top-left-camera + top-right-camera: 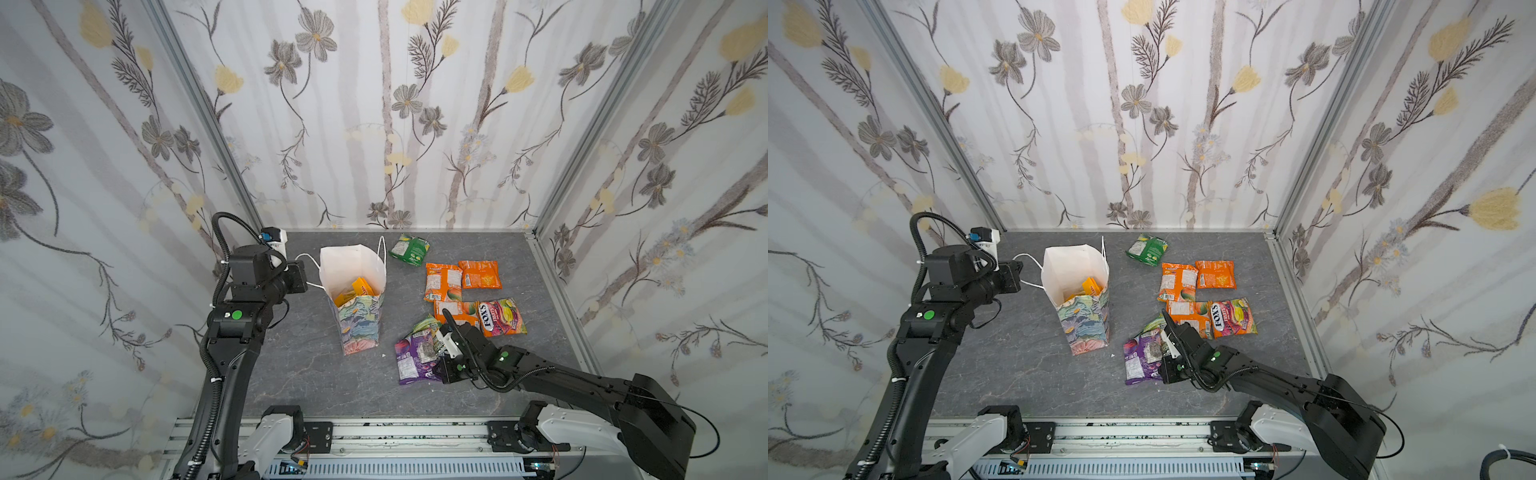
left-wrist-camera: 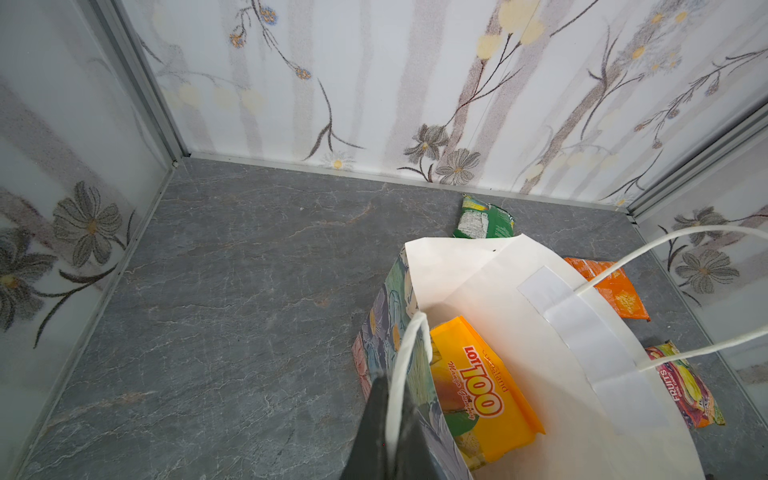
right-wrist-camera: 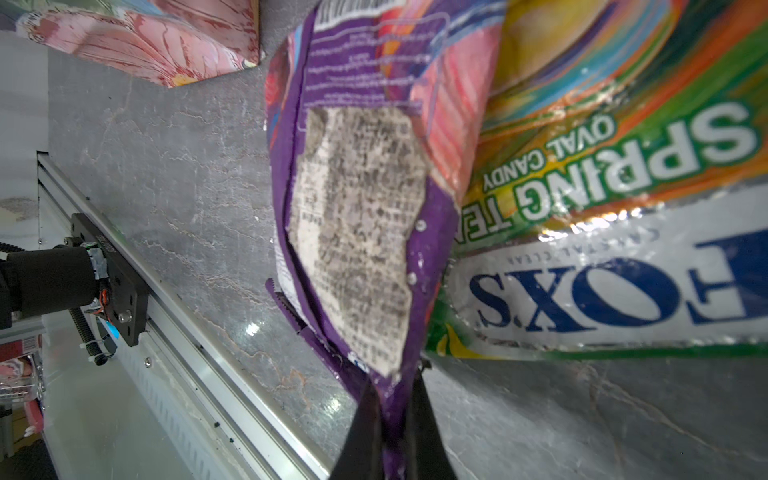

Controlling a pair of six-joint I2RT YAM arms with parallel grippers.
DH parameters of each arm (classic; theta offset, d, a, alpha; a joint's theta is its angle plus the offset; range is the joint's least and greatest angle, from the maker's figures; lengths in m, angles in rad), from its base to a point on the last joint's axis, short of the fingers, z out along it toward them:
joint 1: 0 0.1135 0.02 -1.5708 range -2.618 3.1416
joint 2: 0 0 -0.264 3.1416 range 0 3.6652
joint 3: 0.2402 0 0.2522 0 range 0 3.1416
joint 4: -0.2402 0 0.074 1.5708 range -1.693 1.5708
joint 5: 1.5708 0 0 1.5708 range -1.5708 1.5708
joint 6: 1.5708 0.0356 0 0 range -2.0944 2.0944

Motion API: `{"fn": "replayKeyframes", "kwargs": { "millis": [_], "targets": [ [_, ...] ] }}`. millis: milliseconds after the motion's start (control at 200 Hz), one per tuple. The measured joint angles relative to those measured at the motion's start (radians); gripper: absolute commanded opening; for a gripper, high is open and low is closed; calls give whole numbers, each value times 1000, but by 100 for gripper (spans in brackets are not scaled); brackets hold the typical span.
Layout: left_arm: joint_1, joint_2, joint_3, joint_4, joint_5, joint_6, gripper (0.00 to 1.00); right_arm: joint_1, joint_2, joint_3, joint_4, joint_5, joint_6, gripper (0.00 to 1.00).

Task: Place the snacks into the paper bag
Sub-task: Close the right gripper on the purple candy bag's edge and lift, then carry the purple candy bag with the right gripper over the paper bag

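Note:
The paper bag (image 1: 360, 320) (image 1: 1086, 324) stands open left of centre, with a yellow packet (image 2: 478, 386) inside it. My left gripper (image 2: 392, 399) (image 1: 306, 277) is shut on the bag's white cord handle (image 2: 405, 353). A purple packet (image 1: 409, 361) (image 3: 353, 208) lies in front of the bag, partly over a green FOX'S packet (image 3: 602, 208) (image 1: 426, 326). My right gripper (image 3: 392, 399) (image 1: 437, 368) is shut on the purple packet's edge. Several more snacks lie on the right: three orange packets (image 1: 442, 282), a FOX'S fruits packet (image 1: 503, 316) and a green packet (image 1: 409, 248) at the back.
Flowered walls (image 1: 415, 124) close in the grey stone-look floor (image 1: 299, 365) on three sides. A metal rail (image 1: 415, 432) with the arm bases runs along the front edge. The bag's other cord handle (image 1: 382, 249) stands up at its far side.

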Motion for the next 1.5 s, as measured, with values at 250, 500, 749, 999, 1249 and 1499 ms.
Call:
{"fn": "replayKeyframes", "kwargs": {
  "millis": [250,500,749,999,1249,1499],
  "targets": [
    [0,-3,0,0,0,0,0,-6,-6,90,-43,-11,-62,0],
    [-1,-3,0,0,0,0,0,-24,0,195,-55,0,-153,0],
    [-1,3,0,0,-1,0,0,-68,15,306,-96,35,-248,0],
    [-1,8,4,0,-3,0,0,-74,15,410,-150,60,-330,0],
    [-1,10,4,0,-2,0,0,-77,26,557,-231,83,-414,0],
    [-1,9,9,0,-2,0,0,-77,27,686,-311,83,-476,0]
  ]
}}
